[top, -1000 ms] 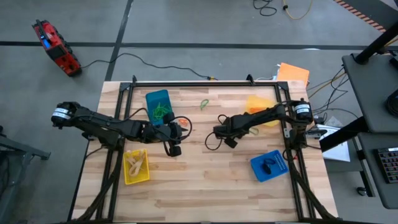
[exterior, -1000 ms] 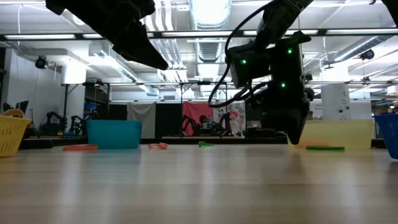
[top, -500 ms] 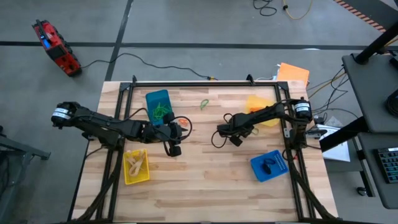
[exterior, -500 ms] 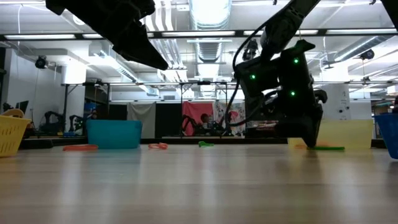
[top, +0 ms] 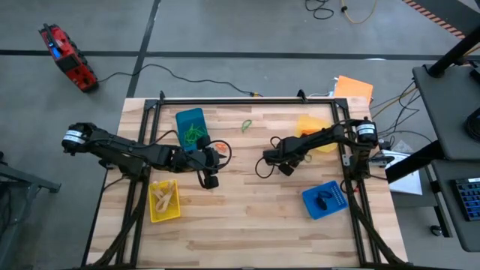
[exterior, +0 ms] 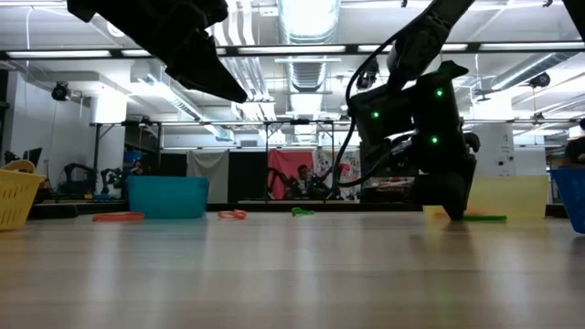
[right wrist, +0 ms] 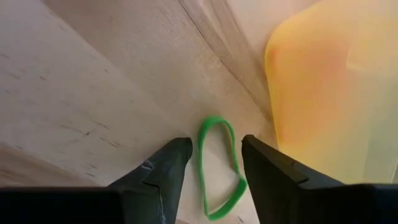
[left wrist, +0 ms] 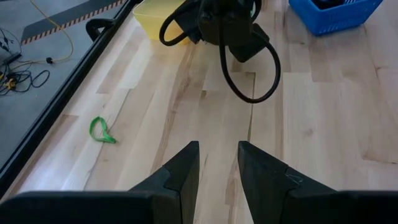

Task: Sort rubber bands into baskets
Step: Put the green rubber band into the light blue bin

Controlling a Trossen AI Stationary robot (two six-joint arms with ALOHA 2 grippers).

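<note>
The right gripper [right wrist: 211, 163] is down at the table [top: 247, 217] near its right edge, just beside the yellow basket [top: 315, 129] that stands at the far right. Its two fingers [right wrist: 163, 167] stand apart with a green rubber band [right wrist: 219, 167] lying flat on the wood between them (neither finger presses on the loop, so nothing is held).

The left gripper [left wrist: 216, 163] hovers over the middle of the table, left of centre, its fingers parted by a narrow gap and holding nothing.

A blue basket [top: 190, 126] with green bands in it sits near the far edge on the left. A second yellow basket [top: 164, 201] with tan bands is near the left edge. A second blue basket [top: 324, 199] with black bands is near the right edge. Another green band [top: 246, 124] lies loose near the far edge.
</note>
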